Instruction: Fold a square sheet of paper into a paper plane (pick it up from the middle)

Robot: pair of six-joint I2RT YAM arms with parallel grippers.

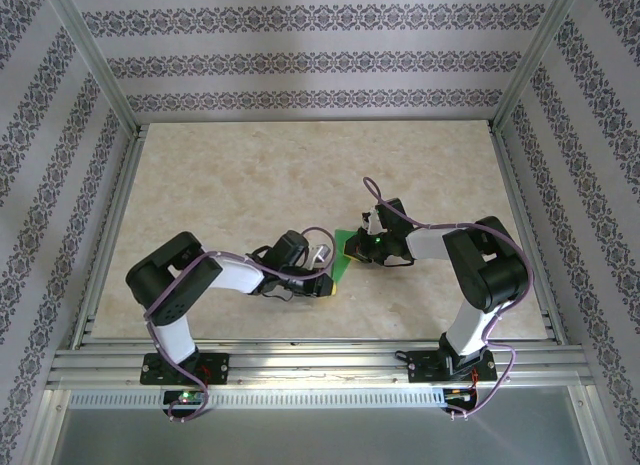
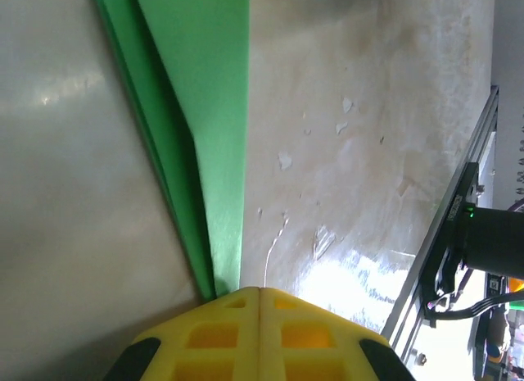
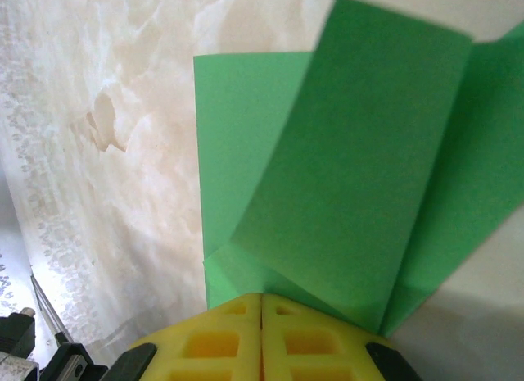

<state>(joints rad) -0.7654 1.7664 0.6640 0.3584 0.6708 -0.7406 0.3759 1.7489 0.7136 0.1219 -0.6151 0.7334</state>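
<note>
While the green paper [image 1: 343,262] is seen low over the marbled worktop [image 1: 300,175], it is met from two sides. The left tool [image 1: 328,287] is placed at one end of it and the right tool [image 1: 360,247] at the other, so the paper is found between the two tools. In the left wrist view the left tool's yellow fingers [image 2: 213,336] are pressed together with no gap at the seam. The paper, folded into long narrow layers, is seen running straight ahead from the tips, slightly to one side of the seam. Whether it is pinched there or merely touched cannot be told. In the right wrist view the right tool's fingers [image 3: 213,344] are likewise closed together, and the paper is fanned out directly ahead of the tips, with one flap raised and tilted above a flatter layer. It appears to be clamped where the flaps converge at the tips.
</note>
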